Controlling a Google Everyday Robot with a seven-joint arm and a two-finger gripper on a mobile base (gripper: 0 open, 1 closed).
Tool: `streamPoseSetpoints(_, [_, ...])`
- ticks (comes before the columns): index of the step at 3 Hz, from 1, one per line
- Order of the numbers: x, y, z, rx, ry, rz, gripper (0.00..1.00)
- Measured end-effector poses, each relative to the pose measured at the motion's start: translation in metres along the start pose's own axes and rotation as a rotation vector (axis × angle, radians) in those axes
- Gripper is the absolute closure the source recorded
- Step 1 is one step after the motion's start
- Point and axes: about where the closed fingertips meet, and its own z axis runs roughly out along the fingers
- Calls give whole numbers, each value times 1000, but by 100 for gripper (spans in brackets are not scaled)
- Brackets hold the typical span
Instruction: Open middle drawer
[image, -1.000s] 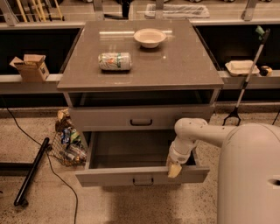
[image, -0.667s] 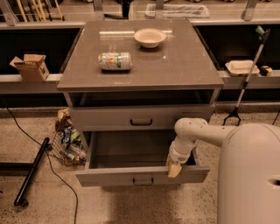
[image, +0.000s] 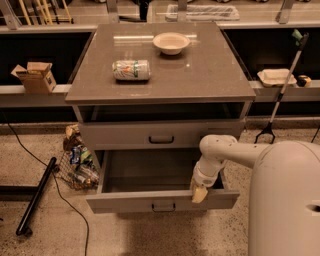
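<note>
The middle drawer (image: 125, 201) is a wide grey drawer with a small dark loop handle (image: 163, 205). It stands pulled out from the cabinet, and its inside shows nothing in it. Above it a grey drawer (image: 115, 136) with a dark handle is closed. Whatever lies under the pulled-out drawer is hidden. My gripper (image: 199, 193) hangs from the white arm (image: 225, 150) and points down. It sits at the inner side of the pulled-out drawer's front panel, right of the handle.
On the grey countertop (image: 215, 75) lie a can on its side (image: 131, 70) and a white bowl (image: 171, 42). A bag of litter (image: 77, 162) and a black pole (image: 35, 197) lie on the floor at the left. A grabber stick (image: 282, 87) leans at the right.
</note>
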Motion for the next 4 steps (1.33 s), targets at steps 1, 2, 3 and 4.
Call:
streamPoseSetpoints(1, [0,0,0,0,0,0,17])
streamPoseSetpoints(2, [0,0,0,0,0,0,0])
streamPoseSetpoints(3, [0,0,0,0,0,0,0])
streamPoseSetpoints(4, [-1,13,1,-15,-11,-21,0])
